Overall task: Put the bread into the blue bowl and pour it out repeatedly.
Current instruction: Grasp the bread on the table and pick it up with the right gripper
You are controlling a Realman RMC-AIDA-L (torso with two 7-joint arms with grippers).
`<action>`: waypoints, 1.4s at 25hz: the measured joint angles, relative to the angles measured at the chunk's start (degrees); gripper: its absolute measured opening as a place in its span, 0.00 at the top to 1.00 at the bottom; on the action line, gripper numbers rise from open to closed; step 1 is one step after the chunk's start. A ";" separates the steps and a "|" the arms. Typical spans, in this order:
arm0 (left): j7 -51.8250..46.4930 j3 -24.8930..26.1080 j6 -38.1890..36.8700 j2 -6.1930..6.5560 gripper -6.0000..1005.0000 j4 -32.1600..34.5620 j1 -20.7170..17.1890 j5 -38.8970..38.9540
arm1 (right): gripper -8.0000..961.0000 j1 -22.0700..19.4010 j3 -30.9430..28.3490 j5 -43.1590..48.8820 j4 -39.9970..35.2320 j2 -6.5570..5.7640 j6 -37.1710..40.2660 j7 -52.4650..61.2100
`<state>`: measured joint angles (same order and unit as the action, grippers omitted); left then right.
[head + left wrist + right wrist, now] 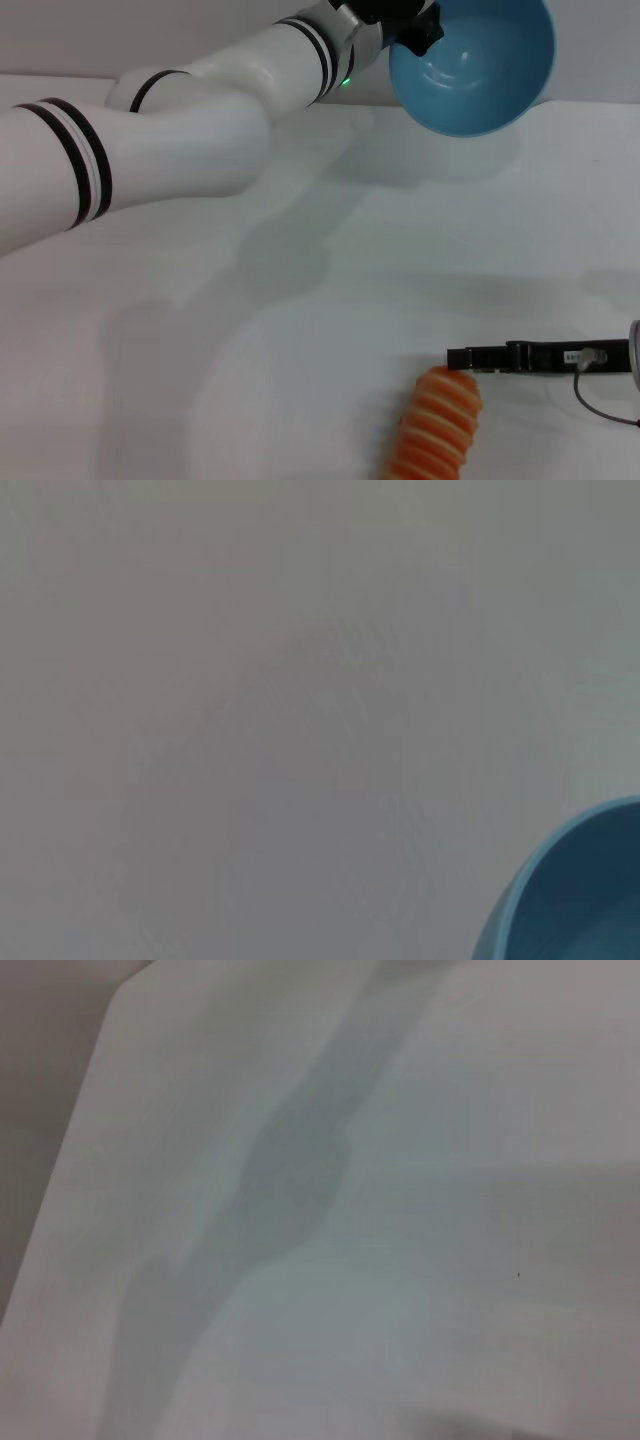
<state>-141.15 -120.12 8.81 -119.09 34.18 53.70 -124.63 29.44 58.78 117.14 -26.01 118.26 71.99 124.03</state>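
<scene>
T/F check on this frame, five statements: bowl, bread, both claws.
1. The blue bowl is held up off the table, tipped with its opening toward the camera. True.
2. The bread is inside the bowl. False: the bowl's inside shows nothing, and the bread lies on the table, near the front edge.
3. The left claw grips the bowl's rim. True.
4. The bowl rests flat beside the bread. False: it is held far back, well apart from the bread.
5. The right claw, by the bread's far end, holds the bread. False: its dark tip lies just beyond the bread, not around it.
</scene>
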 joint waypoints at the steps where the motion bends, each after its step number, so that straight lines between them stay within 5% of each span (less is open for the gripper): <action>1: 0.00 -0.01 0.02 0.00 0.99 0.00 0.00 0.00 | 0.36 0.01 0.05 0.29 0.00 0.00 0.01 -0.02; 9: -0.01 -0.37 0.36 0.00 0.99 0.01 0.14 0.00 | 0.37 0.93 4.47 1.13 -0.06 0.15 -0.27 -0.11; 29: -0.16 -0.37 0.42 0.00 0.99 0.08 -0.11 0.05 | 0.39 1.80 4.42 0.37 0.68 0.58 -0.03 -4.19; 35: -0.18 -0.37 0.47 0.00 0.99 0.23 -0.31 0.09 | 0.62 0.49 3.96 -6.81 0.70 0.53 2.02 -11.17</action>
<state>-141.34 -120.49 9.28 -119.09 34.40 53.39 -124.54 29.93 62.74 110.33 -25.31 118.79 74.01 112.87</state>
